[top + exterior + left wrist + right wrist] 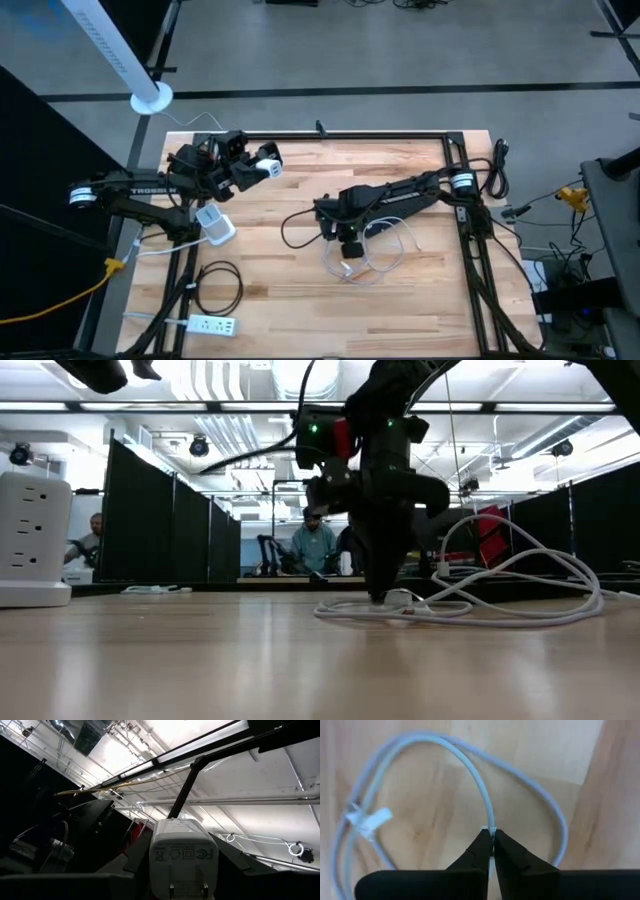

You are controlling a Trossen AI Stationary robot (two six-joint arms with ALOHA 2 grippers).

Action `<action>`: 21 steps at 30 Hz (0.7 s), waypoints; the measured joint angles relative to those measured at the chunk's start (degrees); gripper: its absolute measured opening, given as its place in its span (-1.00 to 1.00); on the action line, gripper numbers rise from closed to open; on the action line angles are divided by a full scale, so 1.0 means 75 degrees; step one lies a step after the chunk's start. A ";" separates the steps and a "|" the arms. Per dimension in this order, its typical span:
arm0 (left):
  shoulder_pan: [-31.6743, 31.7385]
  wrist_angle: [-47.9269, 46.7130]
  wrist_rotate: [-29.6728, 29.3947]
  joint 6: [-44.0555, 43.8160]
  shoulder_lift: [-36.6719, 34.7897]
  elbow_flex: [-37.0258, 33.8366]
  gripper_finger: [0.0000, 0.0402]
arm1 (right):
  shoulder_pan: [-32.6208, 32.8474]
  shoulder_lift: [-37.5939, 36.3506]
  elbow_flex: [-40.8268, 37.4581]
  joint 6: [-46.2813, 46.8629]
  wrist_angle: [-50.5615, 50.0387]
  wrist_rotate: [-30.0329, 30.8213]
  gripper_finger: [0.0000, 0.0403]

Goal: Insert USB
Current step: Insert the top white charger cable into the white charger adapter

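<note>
We see the right gripper down on the tabletop near its middle, fingers clenched on the white cable, which lies in loose coils on the wood. The left gripper is raised over the tabletop's far left part, grasping a white charger between its fingers. A white power cube sits at the left edge, well apart from the cable.
</note>
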 joint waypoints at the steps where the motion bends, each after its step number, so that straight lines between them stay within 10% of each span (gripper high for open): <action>1: 0.0000 0.0000 0.0026 -0.0017 0.0000 0.0000 -0.37 | -0.0004 -0.0191 0.0002 0.0002 0.0023 0.0004 -1.00; 21: 0.0439 -0.1681 -0.0010 -0.1402 -0.0226 0.0000 -0.37 | -0.0576 -0.5054 0.0017 0.0229 0.3997 0.0242 -1.00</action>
